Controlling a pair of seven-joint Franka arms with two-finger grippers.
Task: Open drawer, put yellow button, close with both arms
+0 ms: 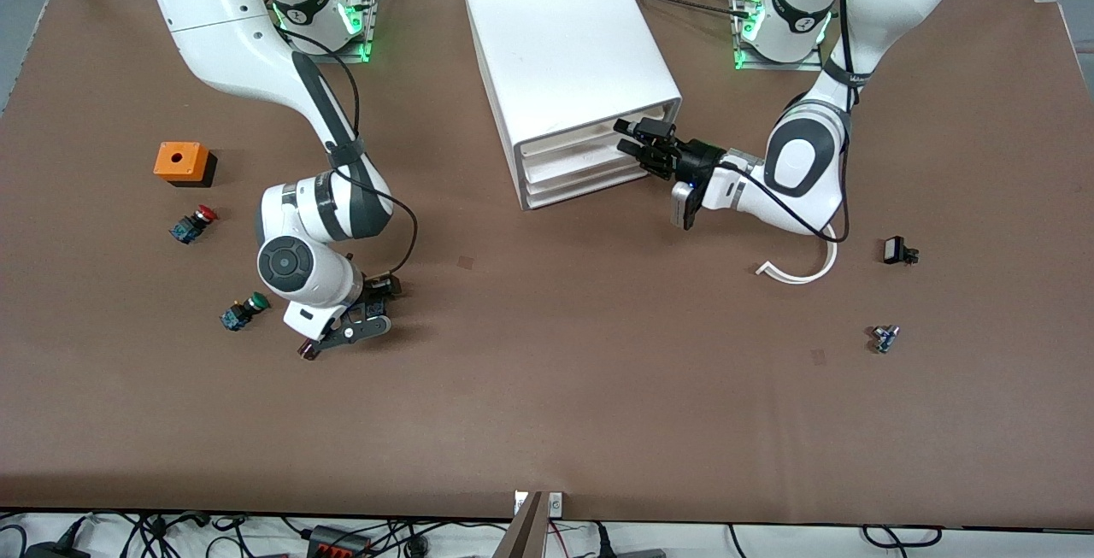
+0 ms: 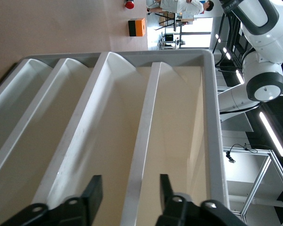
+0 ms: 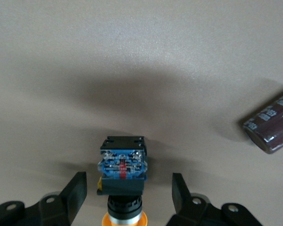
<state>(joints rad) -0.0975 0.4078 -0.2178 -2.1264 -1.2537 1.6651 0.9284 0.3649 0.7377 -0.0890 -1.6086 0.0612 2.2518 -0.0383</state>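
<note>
**Both grippers parted: one at the cabinet front, one over the yellow button**

The left arm's black two-finger gripper (image 1: pixel 637 138) is pushed up against the front of the big white box-shaped plastic cabinet (image 1: pixel 564 45). Its fingers (image 2: pixel 93 190) stand apart with nothing clamped. In the left wrist view the smooth, glossy lip of the uppermost shallow white tray drawer (image 2: pixel 141 141) runs straight between them, touching neither that I can see. The drawer looks flush with the two below it.

The right arm's black gripper (image 3: pixel 127 195) hangs low over the matte brown bench (image 1: pixel 598 370), toward the right arm's end. Its fingers (image 3: pixel 75 193) are spread wide and empty. Between them, clear of both, lies the small pushbutton with a round yellow-orange cap (image 3: pixel 123 207) on its side; its blocky black-and-blue body points away from the fingers and the cap toward the wrist. Near one finger lies a dark brown cylinder with printed markings (image 3: pixel 271 127).

Also on the bench are a green-capped pushbutton (image 1: pixel 244 312), a red-capped one (image 1: pixel 193 224) and an orange box on a black base (image 1: pixel 182 162).
</note>
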